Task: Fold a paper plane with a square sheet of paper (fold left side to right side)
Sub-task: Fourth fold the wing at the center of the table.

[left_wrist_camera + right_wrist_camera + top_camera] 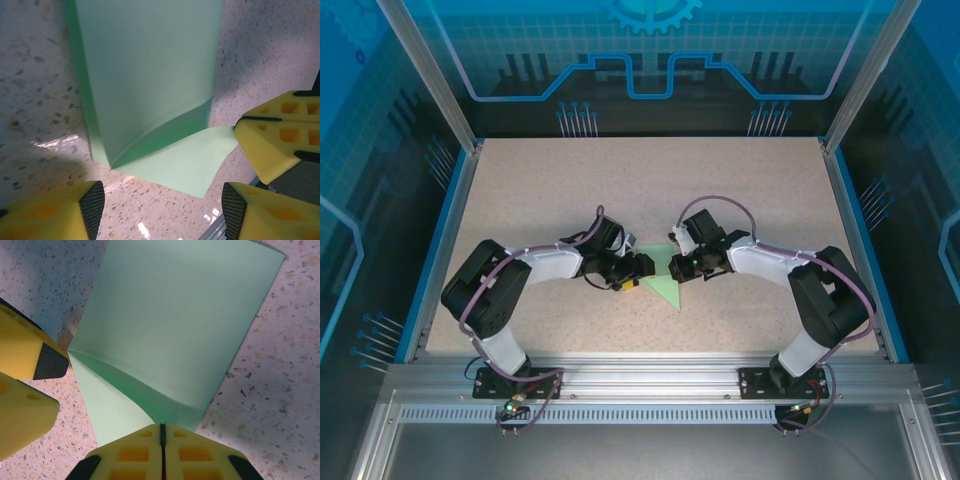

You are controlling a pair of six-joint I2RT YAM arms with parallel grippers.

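A: Where is the sheet of paper (663,282) sitting?
B: It is lying on the speckled table (520,190), near the middle, between the two grippers. It is showing doubled over. An upper layer is covering most of a lower one, and a corner of the lower layer is sticking out from under it.
A: What is the right gripper (162,429) doing?
B: Its fingers are pressing together on the sheet, pinching the edge of that protruding corner, which is looking slightly lifted off the table.
A: And the left gripper (162,205)?
B: Its fingers are standing spread wide, gripping nothing, with the protruding corner lying just ahead of the gap. It is facing the right gripper across the paper, the two sitting close together.
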